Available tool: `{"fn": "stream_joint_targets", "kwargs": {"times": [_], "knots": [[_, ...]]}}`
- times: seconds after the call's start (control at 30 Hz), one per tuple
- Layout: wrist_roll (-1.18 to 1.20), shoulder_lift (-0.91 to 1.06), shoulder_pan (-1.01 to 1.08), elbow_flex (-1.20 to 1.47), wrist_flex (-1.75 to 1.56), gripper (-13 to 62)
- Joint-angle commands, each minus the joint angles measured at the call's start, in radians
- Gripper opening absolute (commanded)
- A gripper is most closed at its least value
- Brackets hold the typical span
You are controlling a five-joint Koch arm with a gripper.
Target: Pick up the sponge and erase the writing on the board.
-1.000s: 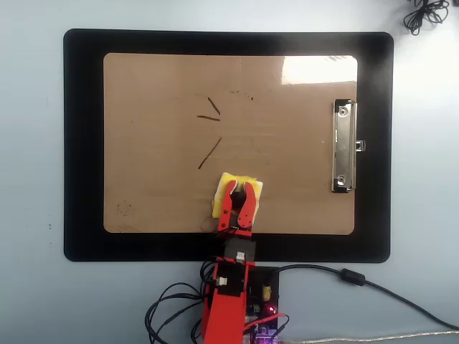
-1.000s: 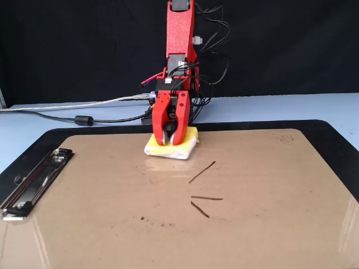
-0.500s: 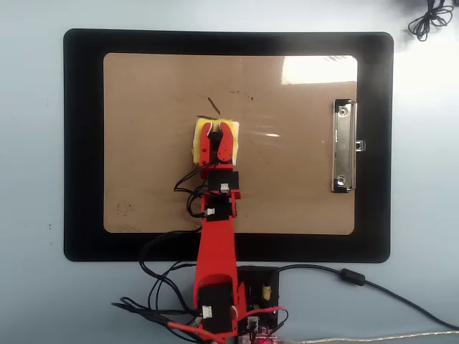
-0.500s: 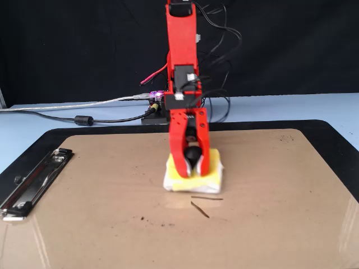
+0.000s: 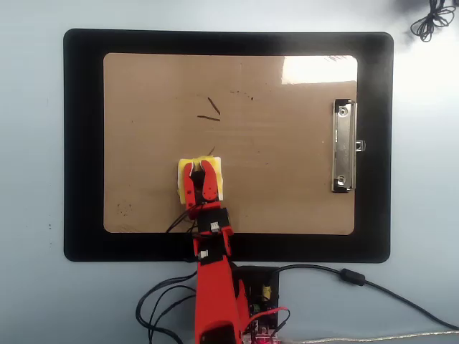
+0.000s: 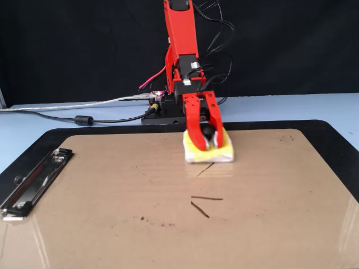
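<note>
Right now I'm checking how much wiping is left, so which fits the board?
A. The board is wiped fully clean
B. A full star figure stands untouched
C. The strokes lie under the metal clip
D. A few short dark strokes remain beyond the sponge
D: short dark strokes still show on the board, apart from the sponge that the pincer grips by its knob.

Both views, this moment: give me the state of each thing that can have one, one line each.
gripper: shut on the sponge's black knob, jaws either side of it.
sponge: flat on the board, held by the gripper.
writing: partly erased; a few short dark strokes remain.
board: flat on the black mat, its surface bearing faint smudges.
metal clip: closed flat against the board.
</note>
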Motion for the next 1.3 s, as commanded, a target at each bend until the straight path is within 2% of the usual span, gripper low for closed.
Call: {"fn": "stream_joint_targets", "kwargs": {"times": [0.0,0.07,0.17,0.37,0.43,0.53,0.7,0.83,0.9,1.13,1.2,1.27], "knots": [[-0.040,-0.173,-0.017,-0.161,-0.025,-7.9],[-0.040,-0.295,-0.005,-0.295,-0.025,-8.0],[-0.040,-0.284,0.018,-0.282,-0.025,-8.0],[-0.035,0.204,0.020,0.169,-0.020,-8.0],[-0.031,0.287,0.023,0.222,-0.014,-8.0],[-0.028,0.190,0.025,0.169,-0.021,-8.0],[-0.028,-0.307,0.127,-0.319,-0.025,-8.0],[-0.026,-0.517,0.207,-0.614,-0.018,-8.0],[-0.023,-0.503,0.249,-0.557,-0.023,-8.0],[0.044,-0.089,0.307,-0.083,-0.025,-8.0],[0.046,-0.104,0.302,-0.129,-0.025,-8.0],[0.046,-0.230,0.295,-0.268,-0.020,-7.9]]}}
